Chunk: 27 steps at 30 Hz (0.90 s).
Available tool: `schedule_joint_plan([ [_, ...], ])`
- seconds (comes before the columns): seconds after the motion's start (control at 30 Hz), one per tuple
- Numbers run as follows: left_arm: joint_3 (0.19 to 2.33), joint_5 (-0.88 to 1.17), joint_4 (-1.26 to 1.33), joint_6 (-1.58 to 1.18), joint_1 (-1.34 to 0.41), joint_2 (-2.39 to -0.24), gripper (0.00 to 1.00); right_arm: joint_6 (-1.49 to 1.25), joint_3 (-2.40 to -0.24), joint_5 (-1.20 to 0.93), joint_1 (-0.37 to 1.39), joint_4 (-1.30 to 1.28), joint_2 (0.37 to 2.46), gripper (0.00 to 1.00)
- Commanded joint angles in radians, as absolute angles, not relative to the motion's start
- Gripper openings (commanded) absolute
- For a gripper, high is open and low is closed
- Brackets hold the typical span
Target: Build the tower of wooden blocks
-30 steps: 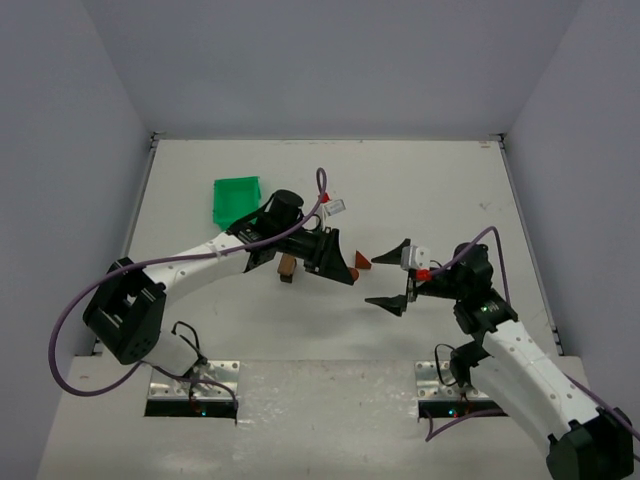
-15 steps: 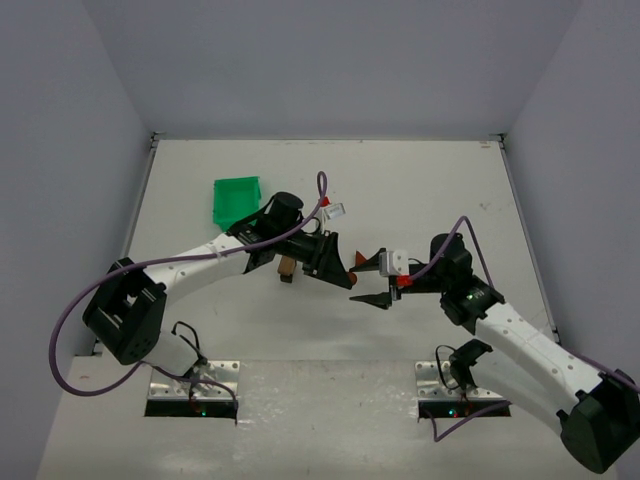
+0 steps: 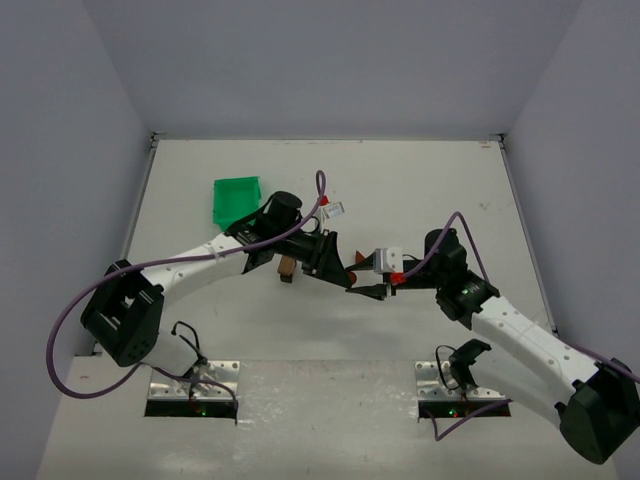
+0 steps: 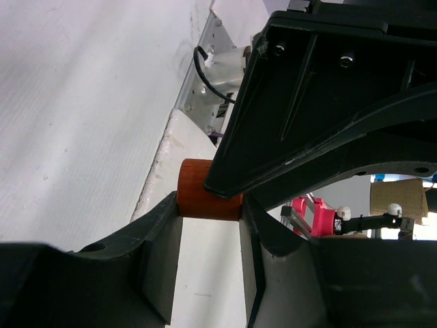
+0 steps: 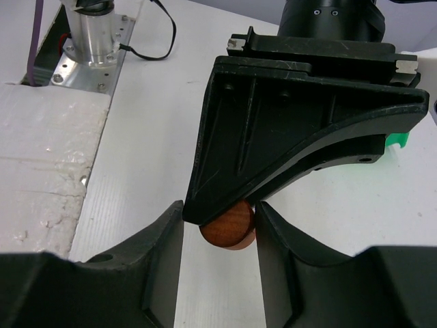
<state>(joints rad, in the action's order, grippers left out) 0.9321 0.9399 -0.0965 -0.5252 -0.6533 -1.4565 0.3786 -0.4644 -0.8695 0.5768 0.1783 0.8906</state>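
My left gripper (image 3: 347, 270) is shut on a small reddish-brown round wooden piece (image 4: 208, 198) at its fingertips, held above the table at mid-table. My right gripper (image 3: 368, 278) has come up against it from the right. In the right wrist view the piece (image 5: 229, 225) sits between my right fingers (image 5: 276, 232). The right one is at its side. The left one is a small gap away, beside my left gripper's finger. A tan and brown block stack (image 3: 287, 267) stands on the table under my left arm.
A green plastic bin (image 3: 237, 197) lies at the back left. A white cable connector (image 3: 337, 208) hangs near my left wrist. The arm mounting plates (image 3: 195, 380) are at the near edge.
My right gripper has moved left toward my left gripper and its jaws have narrowed around the reddish-brown piece. My left arm has stayed still with the piece in it.
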Motion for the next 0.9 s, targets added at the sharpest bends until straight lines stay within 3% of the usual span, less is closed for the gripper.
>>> schedule_joint_plan([
  [0.0, 0.94, 0.958, -0.065, -0.506, -0.655, -1.413, 0.04, 0.401, -0.504, -0.843, 0.585, 0.206, 0.886, 0.36],
  [0.17, 0.936, 0.992, -0.044, -0.526, -0.655, -1.407, 0.06, 0.411, -0.492, -0.811, 0.588, 0.217, 0.882, 0.24],
  [0.63, 0.925, 0.996, -0.029, -0.531, -0.653, -1.381, 0.07, 0.495, -0.503, -0.842, 0.591, 0.118, 0.867, 0.61],
  [0.77, 0.929, 0.976, -0.059, -0.519, -0.654, -1.378, 0.07, 0.479, -0.494, -0.83, 0.591, 0.143, 0.853, 0.5],
  [0.87, 0.927, 0.969, -0.066, -0.517, -0.654, -1.381, 0.07, 0.473, -0.488, -0.848, 0.592, 0.157, 0.846, 0.52],
])
